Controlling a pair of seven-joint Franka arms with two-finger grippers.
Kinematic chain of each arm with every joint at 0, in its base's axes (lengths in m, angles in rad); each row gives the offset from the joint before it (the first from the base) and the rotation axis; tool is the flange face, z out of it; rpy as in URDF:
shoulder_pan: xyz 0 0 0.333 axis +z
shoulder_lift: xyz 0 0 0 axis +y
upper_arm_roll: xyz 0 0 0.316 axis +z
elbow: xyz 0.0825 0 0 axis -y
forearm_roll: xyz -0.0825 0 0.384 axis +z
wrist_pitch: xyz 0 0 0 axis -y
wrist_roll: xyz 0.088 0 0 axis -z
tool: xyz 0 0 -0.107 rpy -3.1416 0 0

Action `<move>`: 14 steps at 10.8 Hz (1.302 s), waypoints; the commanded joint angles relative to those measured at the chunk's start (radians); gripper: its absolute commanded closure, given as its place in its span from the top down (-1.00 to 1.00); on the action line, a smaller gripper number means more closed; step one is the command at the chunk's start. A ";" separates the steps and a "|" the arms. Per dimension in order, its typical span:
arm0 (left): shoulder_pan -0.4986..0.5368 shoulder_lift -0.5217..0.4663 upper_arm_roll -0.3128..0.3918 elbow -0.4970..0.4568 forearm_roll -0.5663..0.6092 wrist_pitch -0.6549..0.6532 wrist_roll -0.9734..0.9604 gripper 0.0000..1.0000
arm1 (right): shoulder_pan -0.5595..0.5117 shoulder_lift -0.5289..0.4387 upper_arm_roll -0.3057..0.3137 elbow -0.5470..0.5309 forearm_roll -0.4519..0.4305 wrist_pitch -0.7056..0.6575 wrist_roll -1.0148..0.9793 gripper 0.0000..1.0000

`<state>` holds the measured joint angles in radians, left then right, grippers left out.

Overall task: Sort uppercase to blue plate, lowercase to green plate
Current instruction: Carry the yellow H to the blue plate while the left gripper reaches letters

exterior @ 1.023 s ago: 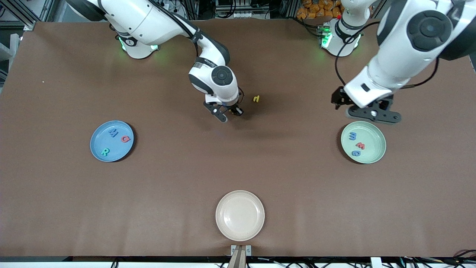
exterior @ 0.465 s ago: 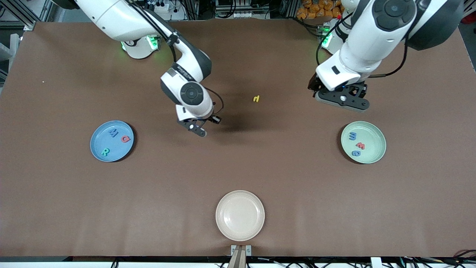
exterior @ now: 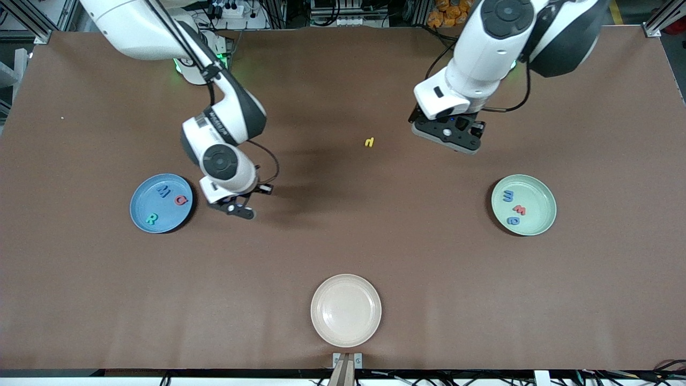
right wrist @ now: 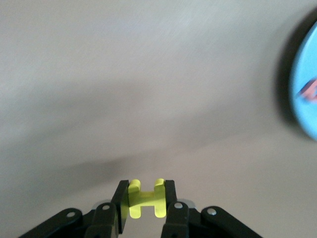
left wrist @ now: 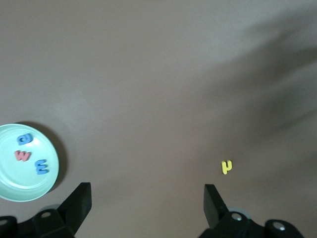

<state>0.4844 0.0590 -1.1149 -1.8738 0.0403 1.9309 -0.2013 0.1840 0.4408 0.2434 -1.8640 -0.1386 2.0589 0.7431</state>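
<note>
My right gripper (exterior: pixel 237 208) (right wrist: pixel 144 192) hangs over the table just beside the blue plate (exterior: pixel 143 203) (right wrist: pixel 308 114), shut on a yellow uppercase H (right wrist: pixel 146 201). That plate holds a blue M (exterior: pixel 163 191), a red Q (exterior: pixel 181 200) and a green R (exterior: pixel 151 218). A yellow lowercase letter (exterior: pixel 368 142) (left wrist: pixel 226 166) lies alone on the mat mid-table. My left gripper (exterior: pixel 447 132) (left wrist: pixel 147 194) hovers open over the mat beside it, toward the left arm's end. The green plate (exterior: pixel 540 199) (left wrist: pixel 15 186) carries a blue m (exterior: pixel 508 196), a red m (exterior: pixel 519 209) and a round blue letter (exterior: pixel 513 220).
A cream plate (exterior: pixel 345 310) with nothing in it sits near the table edge closest to the front camera. Brown mat covers the whole table. Both arm bases stand along the edge farthest from that camera.
My right arm has carried the yellow H from mid-table toward the blue plate. My left arm has swung from above the green plate's rim toward the yellow lowercase letter, fingers still open.
</note>
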 commanded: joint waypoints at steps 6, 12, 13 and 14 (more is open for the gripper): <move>0.014 -0.076 -0.054 -0.321 -0.033 0.357 0.000 1.00 | 0.005 -0.077 -0.304 -0.007 0.034 -0.023 -0.621 -0.74; -0.001 -0.028 -0.097 -0.386 -0.105 0.431 -0.145 1.00 | 0.000 -0.077 -0.475 -0.049 0.034 -0.022 -0.933 -0.74; -0.004 -0.013 -0.097 -0.386 -0.109 0.431 -0.156 1.00 | -0.009 -0.070 -0.487 -0.052 0.034 -0.022 -0.951 -0.74; -0.009 0.005 -0.097 -0.386 -0.111 0.433 -0.174 1.00 | -0.024 -0.065 -0.489 -0.063 0.034 -0.017 -0.967 -0.74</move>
<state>0.4767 0.0409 -1.2036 -2.2526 -0.0465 2.3424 -0.3435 0.1790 0.3828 -0.2395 -1.9027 -0.1236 2.0387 -0.1797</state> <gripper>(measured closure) 0.000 0.670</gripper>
